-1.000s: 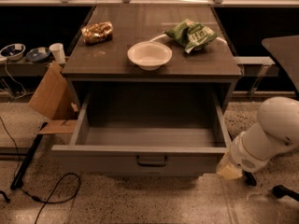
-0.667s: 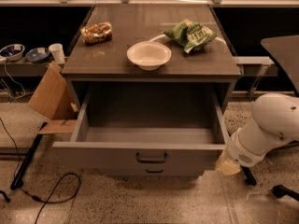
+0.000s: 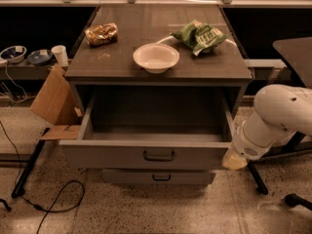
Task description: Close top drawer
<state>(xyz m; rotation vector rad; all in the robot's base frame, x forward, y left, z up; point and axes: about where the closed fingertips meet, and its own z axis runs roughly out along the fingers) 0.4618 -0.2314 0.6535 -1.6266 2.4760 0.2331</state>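
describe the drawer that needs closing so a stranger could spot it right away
Find the grey cabinet with a white bowl on top. The top drawer sits just under that top, pulled far out and empty, with the end effector at its right front corner. Unlike the shorter drawer below, it stands well out and has the taller front.

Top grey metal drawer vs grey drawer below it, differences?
Top grey metal drawer: pulled far out, interior exposed; lower grey drawer: set back beneath it. Top front is taller and wider than the lower front. Both have dark centre bail handles. Gripper sits by the top drawer's right front corner.
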